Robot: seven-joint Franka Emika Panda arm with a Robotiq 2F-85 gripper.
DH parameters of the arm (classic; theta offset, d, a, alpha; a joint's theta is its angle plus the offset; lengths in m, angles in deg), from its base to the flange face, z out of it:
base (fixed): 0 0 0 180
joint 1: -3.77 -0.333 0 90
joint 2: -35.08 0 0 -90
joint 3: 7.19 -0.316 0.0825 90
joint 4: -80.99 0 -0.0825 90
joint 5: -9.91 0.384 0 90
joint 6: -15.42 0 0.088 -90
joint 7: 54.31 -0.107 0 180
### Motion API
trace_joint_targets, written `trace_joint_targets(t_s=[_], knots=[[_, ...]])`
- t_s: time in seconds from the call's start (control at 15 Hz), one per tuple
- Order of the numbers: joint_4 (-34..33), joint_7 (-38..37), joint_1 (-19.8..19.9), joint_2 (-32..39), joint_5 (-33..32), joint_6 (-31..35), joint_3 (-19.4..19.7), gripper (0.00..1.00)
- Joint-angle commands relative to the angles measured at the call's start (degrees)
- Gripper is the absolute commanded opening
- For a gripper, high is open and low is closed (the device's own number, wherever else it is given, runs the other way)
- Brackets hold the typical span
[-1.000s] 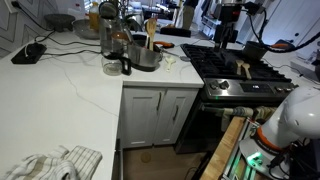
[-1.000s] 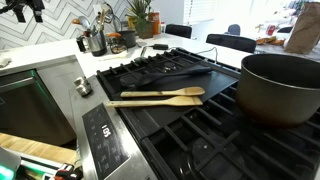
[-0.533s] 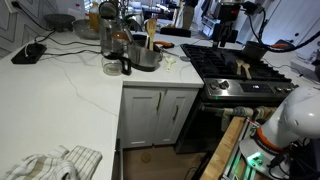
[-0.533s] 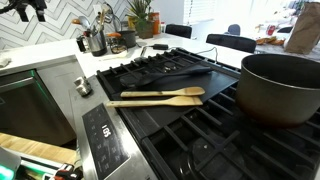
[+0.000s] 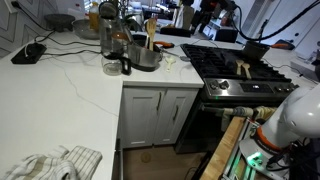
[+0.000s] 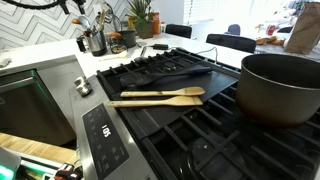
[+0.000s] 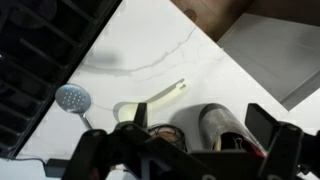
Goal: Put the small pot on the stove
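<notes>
A small round dark thing with a brownish rim, which I take for the small pot, stands on the white counter next to the steel pot. My gripper's frame partly hides it in the wrist view. I can make it out in one exterior view. The stove is a black gas range with iron grates; it also shows in an exterior view and at the left of the wrist view. My gripper is open and empty. It hangs high above the counter beside the stove in both exterior views.
The steel pot with wooden spoons and a glass jug stand on the counter. A white spoon and a strainer lie near the stove. Two wooden spoons and a big dark pot sit on the grates.
My arm has swung toward the back of the counter. The gripper stays open. Nothing else has moved.
</notes>
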Motion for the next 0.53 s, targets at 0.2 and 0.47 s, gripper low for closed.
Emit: trace_joint_targets(t_s=[0.2, 0.47], knots=[[-13.50, 9.18, 0.85, 15.94, 0.88, 7.85, 0.66, 1.00], [-17.96, 12.49, 2.54, 22.31, 3.32, 12.89, 0.31, 1.00]])
